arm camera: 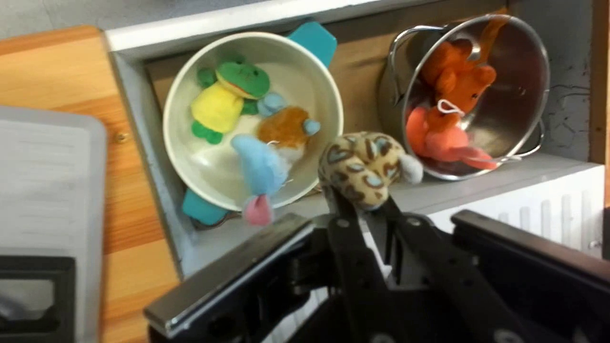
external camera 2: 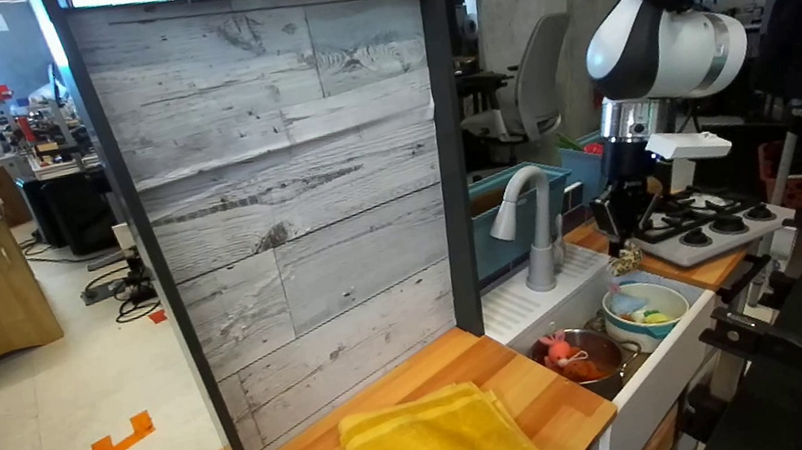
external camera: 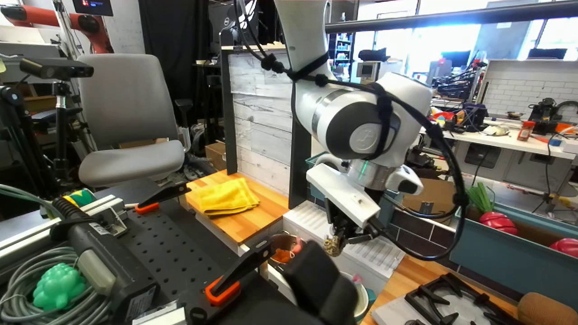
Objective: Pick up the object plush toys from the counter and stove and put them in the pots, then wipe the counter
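My gripper [arm camera: 364, 202] is shut on a spotted leopard plush toy [arm camera: 366, 166]. The toy is held in the air above the sink and also shows in both exterior views [external camera: 333, 246] [external camera 2: 627, 259]. In the wrist view it appears between the two pots. The white pot [arm camera: 305, 90] with teal handles holds a green-and-yellow frog [arm camera: 219, 107], a brown toy [arm camera: 284, 127] and a blue toy [arm camera: 259, 164], whose pink end overlaps the rim. The steel pot [arm camera: 517, 109] holds orange and pink plush [arm camera: 448, 95]. The yellow towel [external camera 2: 440, 449] lies folded on the wooden counter [external camera 2: 529, 367].
The stove [external camera 2: 700, 238] stands on the wooden counter beside the sink. A grey faucet [external camera 2: 537, 234] rises behind the sink. A wood-patterned panel [external camera 2: 294, 178] stands behind the towel. Teal planters [external camera: 519, 253] line the back. Black-and-orange clamps [external camera: 223, 291] hold the dark bench.
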You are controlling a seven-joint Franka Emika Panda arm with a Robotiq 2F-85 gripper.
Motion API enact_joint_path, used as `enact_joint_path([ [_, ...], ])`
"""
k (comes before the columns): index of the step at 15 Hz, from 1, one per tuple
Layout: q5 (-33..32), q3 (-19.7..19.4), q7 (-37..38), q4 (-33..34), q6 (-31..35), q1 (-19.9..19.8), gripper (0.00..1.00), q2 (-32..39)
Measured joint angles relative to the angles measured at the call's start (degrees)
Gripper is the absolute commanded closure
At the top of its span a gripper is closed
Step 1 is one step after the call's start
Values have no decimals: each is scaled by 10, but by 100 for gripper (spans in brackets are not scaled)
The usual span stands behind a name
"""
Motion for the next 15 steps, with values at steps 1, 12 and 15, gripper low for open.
enact_joint_path([
  [1, 0, 0, 5, 0, 0, 11, 49, 5],
  [12, -34, -33, -14, -33, 0, 35, 0, -32],
  [15, -67, -42, -43, -72, 13, 34, 0, -64],
])
